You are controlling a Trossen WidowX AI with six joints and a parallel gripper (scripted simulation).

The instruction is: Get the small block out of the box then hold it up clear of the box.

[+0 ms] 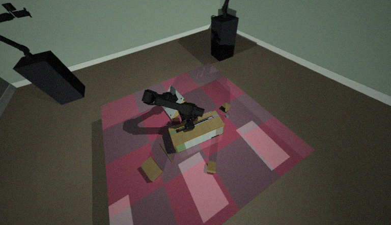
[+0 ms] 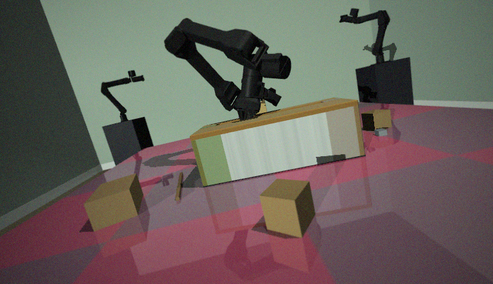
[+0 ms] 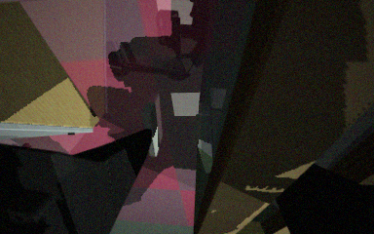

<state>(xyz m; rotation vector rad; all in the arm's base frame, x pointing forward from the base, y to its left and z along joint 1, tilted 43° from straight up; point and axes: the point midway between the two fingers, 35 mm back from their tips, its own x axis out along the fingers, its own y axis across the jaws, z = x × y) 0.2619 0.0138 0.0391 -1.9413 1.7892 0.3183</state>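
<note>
One box [image 2: 276,146], three tan cubes, perhaps.

Tan box [image 2: 276,117], pink-mauve checked mat [image 2: 400,193]

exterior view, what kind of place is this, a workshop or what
Probably a bare robot test room rather than a workshop: plain green walls with a white skirting board, a checked pink and purple floor mat holding a long box, and two further arms on dark pedestals standing around it.

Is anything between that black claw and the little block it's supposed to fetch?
Yes: the box itself. The open, empty tool sits at the slot in the box's top; the block isn't visible behind the whitish front.
</note>
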